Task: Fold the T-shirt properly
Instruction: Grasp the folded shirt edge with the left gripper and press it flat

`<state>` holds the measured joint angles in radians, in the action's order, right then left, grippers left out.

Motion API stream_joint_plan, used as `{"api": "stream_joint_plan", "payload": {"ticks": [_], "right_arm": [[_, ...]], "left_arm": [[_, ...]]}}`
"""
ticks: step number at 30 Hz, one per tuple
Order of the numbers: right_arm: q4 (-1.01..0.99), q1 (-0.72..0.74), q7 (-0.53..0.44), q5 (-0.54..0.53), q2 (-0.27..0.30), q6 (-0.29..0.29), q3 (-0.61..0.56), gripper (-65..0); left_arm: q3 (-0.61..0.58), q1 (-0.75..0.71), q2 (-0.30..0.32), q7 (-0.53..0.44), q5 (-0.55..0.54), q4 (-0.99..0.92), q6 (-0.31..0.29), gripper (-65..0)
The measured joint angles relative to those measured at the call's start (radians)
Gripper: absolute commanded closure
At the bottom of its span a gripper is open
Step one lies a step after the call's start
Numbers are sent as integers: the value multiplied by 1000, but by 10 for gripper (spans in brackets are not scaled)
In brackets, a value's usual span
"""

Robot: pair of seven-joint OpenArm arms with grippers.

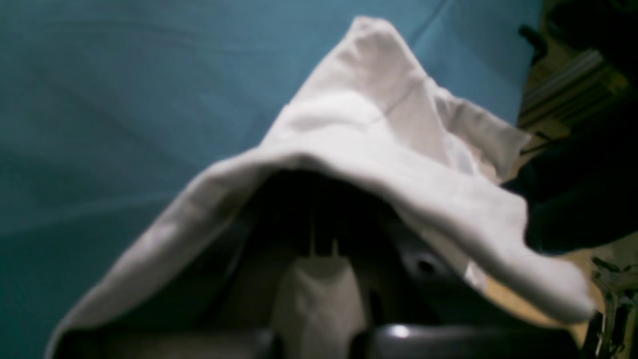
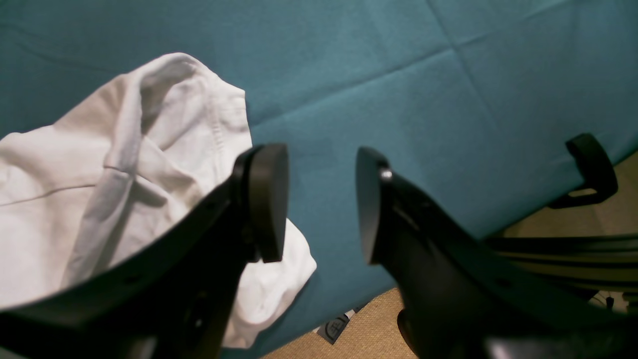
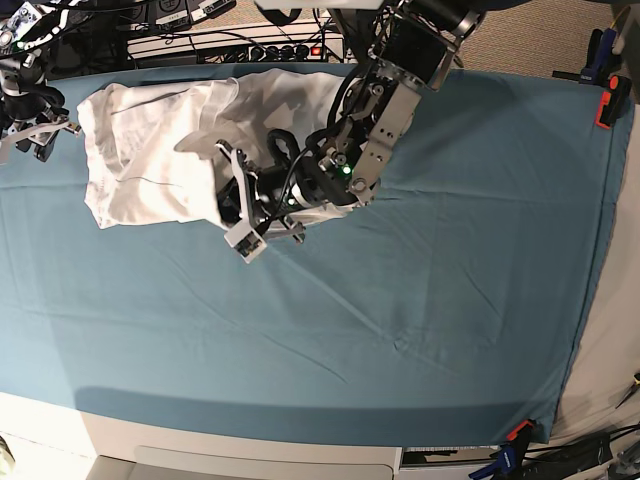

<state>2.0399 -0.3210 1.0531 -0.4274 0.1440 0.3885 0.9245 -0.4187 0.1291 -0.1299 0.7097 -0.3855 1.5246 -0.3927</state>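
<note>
The white T-shirt (image 3: 150,150) lies bunched and wrinkled at the back left of the teal cloth (image 3: 420,300). My left gripper (image 3: 235,200) reaches in from the back and is raised at the shirt's right side. In the left wrist view it (image 1: 319,269) is shut on a pinch of T-shirt (image 1: 379,124), which drapes over the fingers and hides their tips. My right gripper (image 2: 321,204) stands open over the teal cloth (image 2: 423,99) with nothing between its pads. A hemmed part of the T-shirt (image 2: 99,189) lies just left of its left finger. In the base view the right gripper (image 3: 35,125) is at the far left edge.
Orange clamps (image 3: 605,105) pin the cloth at the right edge, and a black clamp (image 2: 590,164) holds the table edge near the right gripper. Power strips and cables (image 3: 230,35) run behind the table. Carpeted floor (image 2: 364,324) shows past the edge.
</note>
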Motion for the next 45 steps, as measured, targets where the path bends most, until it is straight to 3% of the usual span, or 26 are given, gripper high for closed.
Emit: {"api": "stream_joint_plan", "payload": {"ticks": [14,20,24,29,32,36,41,45], "right_arm": [[0,0,0,0,0,0,0,-232],[0,0,0,0,0,0,0,-232],[0,0,-4,0,0,0,0,-232],[0,0,-4,0,0,0,0,-232],[0,0,-5,0,0,0,0,-232],[0,0,-4,0,0,0,0,-231],[0,0,-4,0,0,0,0,-232],[0,0,-5,0,0,0,0,-232]], "left_arm": [[-2,0,0,208,-23,0,-7,0],[-2,3,0,340,-130,0,-76,0],[-3,13,0,441,-300,0,-211,0],[-5,21,0,438,-504,0,-298,0],[-5,19,0,370,-546,0,-297,0],[-5,19,-2,336,-536,0,-297,0],[-5,19,-2,318,-399,0,-297,0],[-5,40,15,383,-359,0,-296,0]]}}
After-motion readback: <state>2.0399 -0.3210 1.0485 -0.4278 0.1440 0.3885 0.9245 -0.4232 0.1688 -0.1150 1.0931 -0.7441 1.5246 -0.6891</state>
